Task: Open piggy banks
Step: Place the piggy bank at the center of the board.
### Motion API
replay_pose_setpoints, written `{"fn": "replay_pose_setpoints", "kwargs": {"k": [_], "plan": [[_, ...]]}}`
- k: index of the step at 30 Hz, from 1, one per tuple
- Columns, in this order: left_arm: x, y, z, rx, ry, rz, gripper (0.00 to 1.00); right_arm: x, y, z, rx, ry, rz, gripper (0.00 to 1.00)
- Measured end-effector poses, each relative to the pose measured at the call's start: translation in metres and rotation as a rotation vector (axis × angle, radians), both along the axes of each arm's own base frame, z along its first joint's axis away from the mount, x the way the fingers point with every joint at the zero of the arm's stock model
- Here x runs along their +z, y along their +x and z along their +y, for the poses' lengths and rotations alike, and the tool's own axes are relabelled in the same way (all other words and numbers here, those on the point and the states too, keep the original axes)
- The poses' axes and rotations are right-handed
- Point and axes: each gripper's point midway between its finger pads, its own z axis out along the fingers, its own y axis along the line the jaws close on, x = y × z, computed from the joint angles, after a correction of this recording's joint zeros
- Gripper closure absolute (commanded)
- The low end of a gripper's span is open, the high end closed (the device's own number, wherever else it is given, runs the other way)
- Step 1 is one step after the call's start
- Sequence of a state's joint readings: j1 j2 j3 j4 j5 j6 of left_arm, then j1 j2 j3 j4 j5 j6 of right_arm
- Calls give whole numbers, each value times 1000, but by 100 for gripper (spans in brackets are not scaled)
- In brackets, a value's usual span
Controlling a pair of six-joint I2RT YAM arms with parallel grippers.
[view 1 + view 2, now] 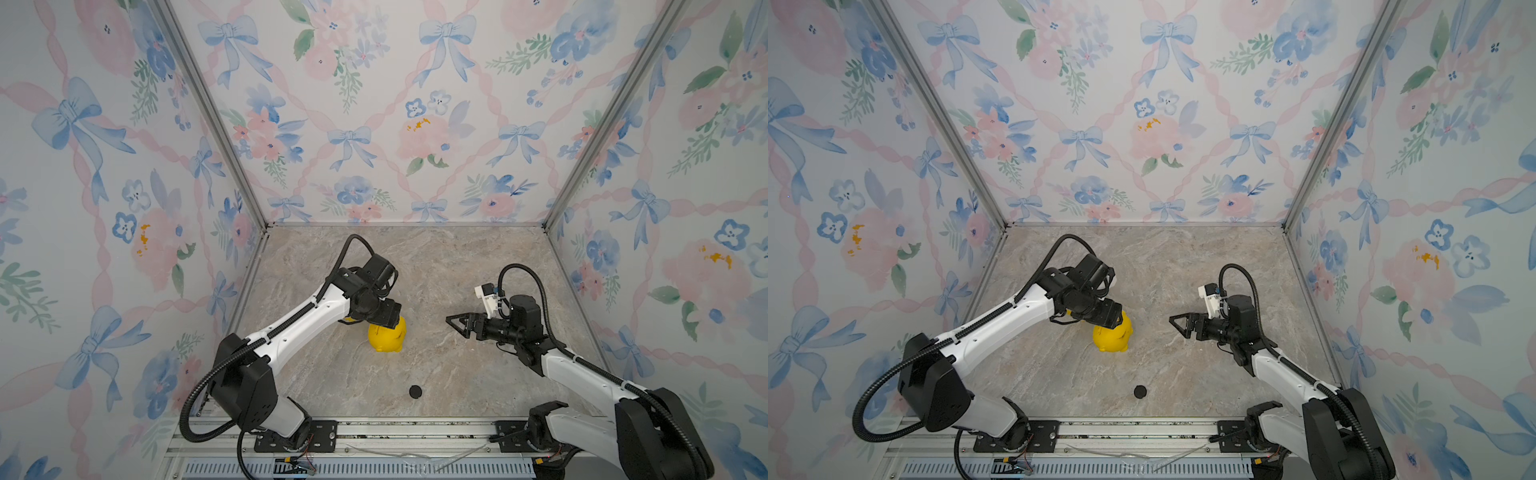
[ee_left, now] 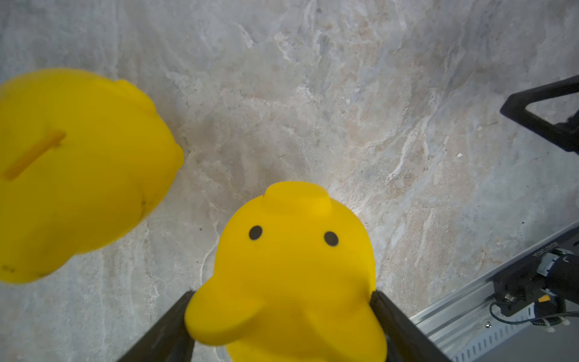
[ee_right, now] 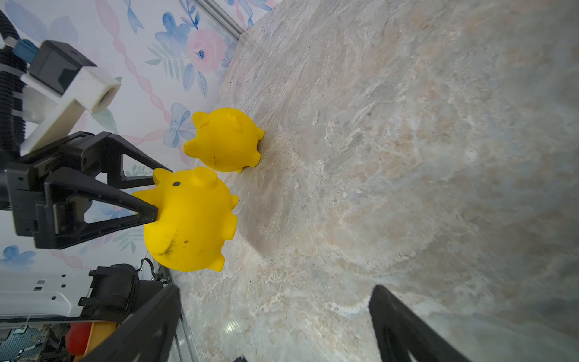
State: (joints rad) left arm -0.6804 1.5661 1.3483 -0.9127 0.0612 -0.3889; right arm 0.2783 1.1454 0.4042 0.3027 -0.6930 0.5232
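Observation:
Two yellow piggy banks are near the table's middle. My left gripper [image 2: 282,294] is shut on one piggy bank [image 2: 291,266], its fingers [image 3: 138,210] pressing the sides behind the head; eyes and snout face away from the wrist. That held pig [image 1: 386,337] sits low over the table; I cannot tell whether its feet touch. The other piggy bank [image 2: 78,172] stands just beside it, coin slot up, mostly hidden under the left arm in both top views [image 1: 347,320]. My right gripper [image 1: 455,322] hovers open to the right, pointing at the pigs, nothing between its fingers.
A small black round plug [image 1: 415,391] lies on the marble table [image 1: 457,257] toward the front, between the two arms. Floral walls close in the left, back and right sides. An aluminium rail [image 1: 415,432] with the arm bases runs along the front edge.

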Motion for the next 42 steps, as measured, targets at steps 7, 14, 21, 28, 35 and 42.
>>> {"fn": "replay_pose_setpoints", "kwargs": {"k": [7,14,21,28,35,42], "plan": [[-13,59,-47,-79,110,-38,48,1,3,-8,-54,-32,-10,4],[-31,116,-71,-114,224,-68,47,8,-6,-16,-86,-54,-46,4],[-34,151,-73,-104,227,-75,38,-2,-12,-17,-77,-75,-25,4],[-27,162,-68,-85,195,-73,11,-3,-15,-14,-56,-86,-37,4],[-16,164,-76,-101,150,-88,2,-11,-34,11,51,-161,-52,4],[-10,165,-76,-101,122,-89,2,-9,-62,42,169,-214,-131,1]]}}
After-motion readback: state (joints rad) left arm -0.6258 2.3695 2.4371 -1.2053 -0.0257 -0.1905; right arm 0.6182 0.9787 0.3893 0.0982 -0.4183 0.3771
